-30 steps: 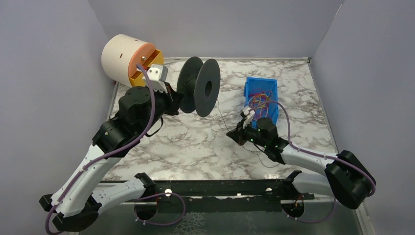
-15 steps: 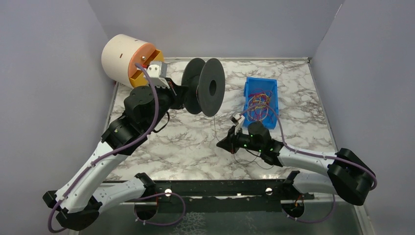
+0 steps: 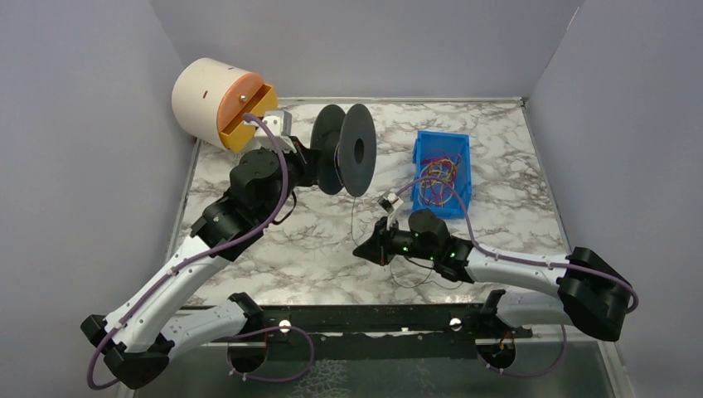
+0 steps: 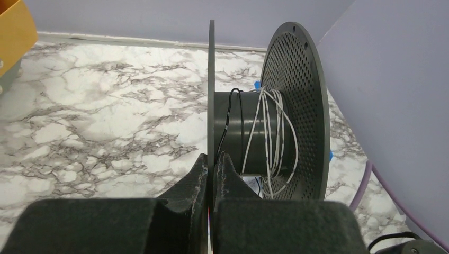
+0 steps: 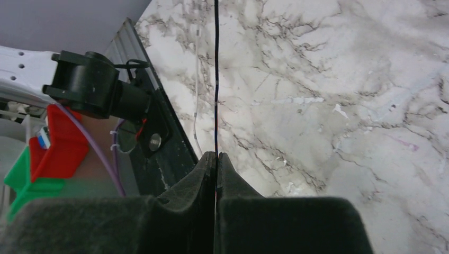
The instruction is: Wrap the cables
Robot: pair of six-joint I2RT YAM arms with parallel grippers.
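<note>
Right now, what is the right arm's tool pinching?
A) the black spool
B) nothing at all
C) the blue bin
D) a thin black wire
D: in the right wrist view the right tool is shut on a thin black wire that runs straight out from its closed tip.

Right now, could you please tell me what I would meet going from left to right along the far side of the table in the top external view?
Cream drum with an orange face → black spool → blue bin holding coloured cables.
</note>
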